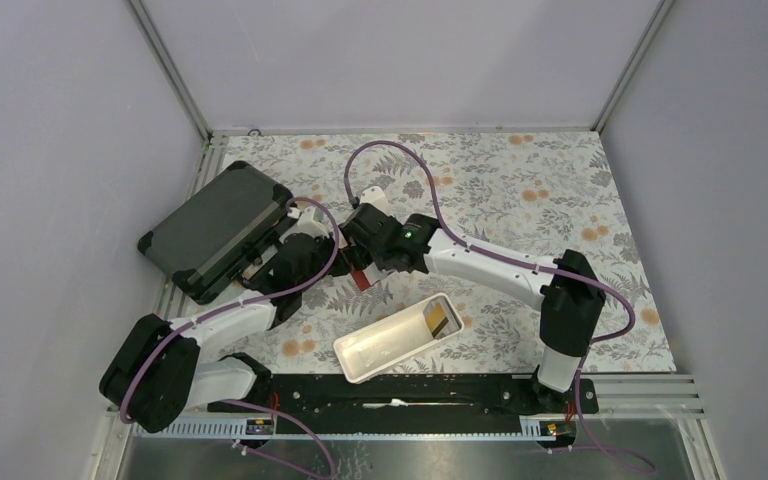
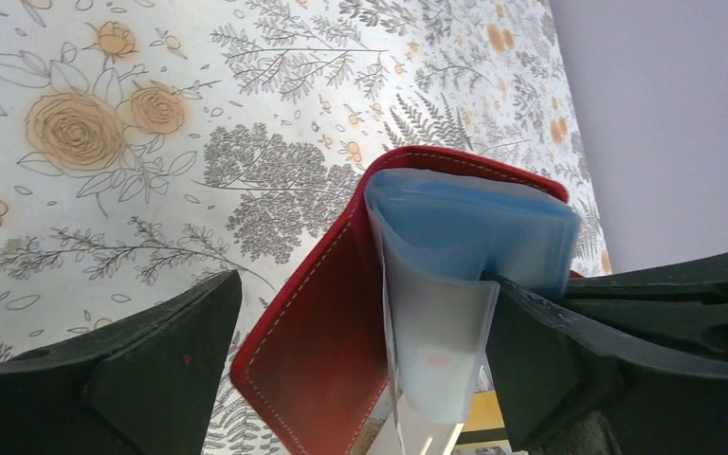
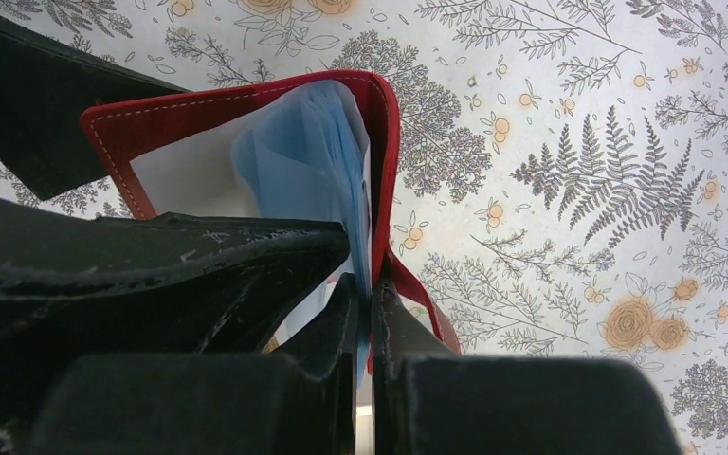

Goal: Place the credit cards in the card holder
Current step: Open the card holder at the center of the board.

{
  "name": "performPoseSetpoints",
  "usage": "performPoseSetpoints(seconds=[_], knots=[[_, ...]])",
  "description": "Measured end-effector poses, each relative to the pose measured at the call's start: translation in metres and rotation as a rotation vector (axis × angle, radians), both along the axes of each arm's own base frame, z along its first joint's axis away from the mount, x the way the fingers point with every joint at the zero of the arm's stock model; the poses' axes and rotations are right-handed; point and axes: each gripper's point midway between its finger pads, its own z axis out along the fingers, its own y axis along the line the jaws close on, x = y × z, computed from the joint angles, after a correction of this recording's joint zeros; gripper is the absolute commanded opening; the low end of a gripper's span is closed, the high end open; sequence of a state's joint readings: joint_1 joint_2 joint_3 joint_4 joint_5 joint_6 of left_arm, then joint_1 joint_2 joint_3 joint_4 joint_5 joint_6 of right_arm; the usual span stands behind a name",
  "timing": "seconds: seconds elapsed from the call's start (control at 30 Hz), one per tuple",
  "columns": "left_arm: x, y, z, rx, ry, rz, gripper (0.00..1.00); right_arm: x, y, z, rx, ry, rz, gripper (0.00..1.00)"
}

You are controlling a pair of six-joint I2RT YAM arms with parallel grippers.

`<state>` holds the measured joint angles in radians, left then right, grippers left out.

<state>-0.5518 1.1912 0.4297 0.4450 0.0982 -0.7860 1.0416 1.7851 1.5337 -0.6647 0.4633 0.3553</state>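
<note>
Currently: card holder stands open just beyond the white tray's far-left side.
Right gripper clamped on card holder; left gripper jaws wide apart around it; yellow-brown card in tray.

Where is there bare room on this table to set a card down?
Bare: the far right stretch of table between the right arm and the back wall; a smaller patch between the white tray and that arm's base. Crowded: beside the grey case, where the left gripper and right gripper meet at the red wallet.
</note>
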Motion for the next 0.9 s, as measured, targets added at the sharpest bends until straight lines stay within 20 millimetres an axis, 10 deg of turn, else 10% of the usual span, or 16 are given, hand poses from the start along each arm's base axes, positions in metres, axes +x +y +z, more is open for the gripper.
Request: performPoseSetpoints(seconds=[0.9], knots=[[-0.01,0.033,-0.004,0.065,0.049,0.136,0.68,0.002,-0.002,0.002,-0.004,-0.011,-0.014,0.0]])
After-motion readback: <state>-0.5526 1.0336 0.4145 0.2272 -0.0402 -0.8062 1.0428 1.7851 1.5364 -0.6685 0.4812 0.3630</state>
